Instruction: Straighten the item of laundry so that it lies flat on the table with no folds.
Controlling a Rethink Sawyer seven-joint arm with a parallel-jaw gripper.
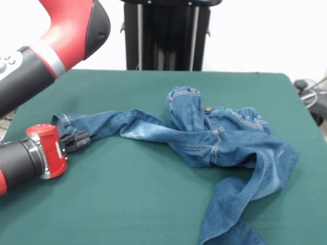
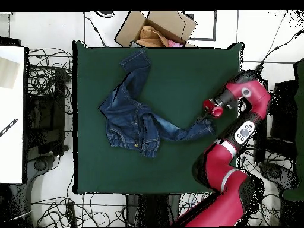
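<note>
Front view has the gripper (image 1: 82,139) low at one jeans (image 1: 219,138) leg's hem, its dark fingers (image 1: 76,141) apparently pinching the cuff. Jeans lie rumpled on the green table (image 1: 127,199), waist bunched, other leg trailing off.

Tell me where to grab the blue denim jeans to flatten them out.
Probably the hem of the other leg of the blue denim jeans, the one running out of the bottom of the front view; it is twisted. Come from above. The end effector sits at the hem of the already stretched leg.
</note>
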